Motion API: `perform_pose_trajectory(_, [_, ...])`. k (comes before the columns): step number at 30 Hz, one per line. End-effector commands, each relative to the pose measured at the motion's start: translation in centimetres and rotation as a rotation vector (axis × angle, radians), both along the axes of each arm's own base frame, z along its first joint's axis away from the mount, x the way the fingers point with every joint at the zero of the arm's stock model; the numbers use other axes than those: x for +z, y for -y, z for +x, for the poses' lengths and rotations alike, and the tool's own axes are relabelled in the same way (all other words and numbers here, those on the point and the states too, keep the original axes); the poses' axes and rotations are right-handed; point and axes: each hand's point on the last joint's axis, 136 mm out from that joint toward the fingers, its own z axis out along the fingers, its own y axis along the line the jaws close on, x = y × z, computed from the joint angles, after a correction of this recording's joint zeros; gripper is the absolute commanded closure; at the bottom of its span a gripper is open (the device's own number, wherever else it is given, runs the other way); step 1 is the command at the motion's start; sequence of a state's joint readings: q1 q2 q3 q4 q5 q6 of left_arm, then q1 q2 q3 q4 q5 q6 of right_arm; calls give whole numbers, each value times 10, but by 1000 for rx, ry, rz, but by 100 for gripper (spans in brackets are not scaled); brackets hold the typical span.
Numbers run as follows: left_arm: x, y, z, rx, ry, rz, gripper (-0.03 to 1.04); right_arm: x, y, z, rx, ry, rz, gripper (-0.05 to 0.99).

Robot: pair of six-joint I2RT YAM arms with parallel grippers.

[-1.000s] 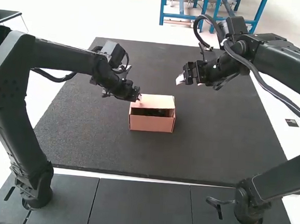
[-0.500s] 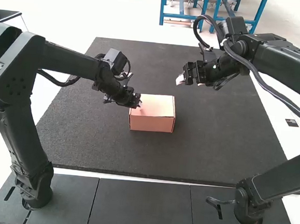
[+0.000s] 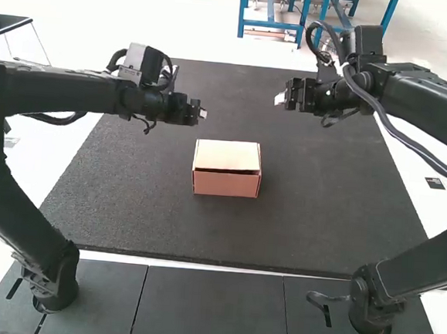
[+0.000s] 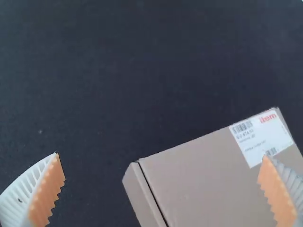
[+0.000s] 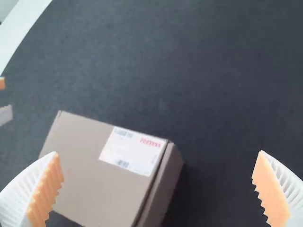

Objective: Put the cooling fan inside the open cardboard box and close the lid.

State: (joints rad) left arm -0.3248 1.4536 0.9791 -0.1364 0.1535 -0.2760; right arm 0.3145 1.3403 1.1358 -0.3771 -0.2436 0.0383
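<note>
A small cardboard box sits mid-mat with its lid down flat; the cooling fan is hidden. The box top carries a white label in the left wrist view, and the same labelled top appears in the right wrist view. My left gripper hovers above the mat behind and left of the box, open and empty, with its orange pads wide apart. My right gripper hangs behind and right of the box, open too, and its pads hold nothing.
The black mat covers the table's middle, with white floor around it. Blue metal racks stand beyond the mat's far edge. Bare mat lies on all sides of the box.
The box lid went from open to shut. My left gripper then lifted off the box and drew back to the left. My right gripper rose slightly and shifted away.
</note>
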Motion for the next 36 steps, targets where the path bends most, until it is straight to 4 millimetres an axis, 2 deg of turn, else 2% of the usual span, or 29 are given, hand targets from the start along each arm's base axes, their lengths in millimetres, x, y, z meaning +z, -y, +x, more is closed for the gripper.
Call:
perform_pose_trajectory(1, [2,-21,-5,64,18,-23,5,13,19,2,-71,38,26,2])
perform_pose_trajectory(6, [7,-33,-20,82,92,-44,5,5,39,0,-113,80,28,2])
perform_pose_trajectory(9, [4,-39,-30,92,128,-49,5,1,49,-3,-136,117,31,2])
perform_pose_trajectory(14, [-5,-56,-43,124,170,-43,5,-17,63,-14,-165,140,23,2])
perform_pose_trajectory(25, [-18,-105,-50,239,302,-40,5,-49,107,-30,-295,283,30,2])
perform_pose_trajectory(30, [-28,-116,-56,235,355,20,5,-75,123,-37,-339,274,21,2])
perform_pose_trajectory(36, [-34,-123,-63,239,400,37,5,-91,137,-43,-377,302,7,2])
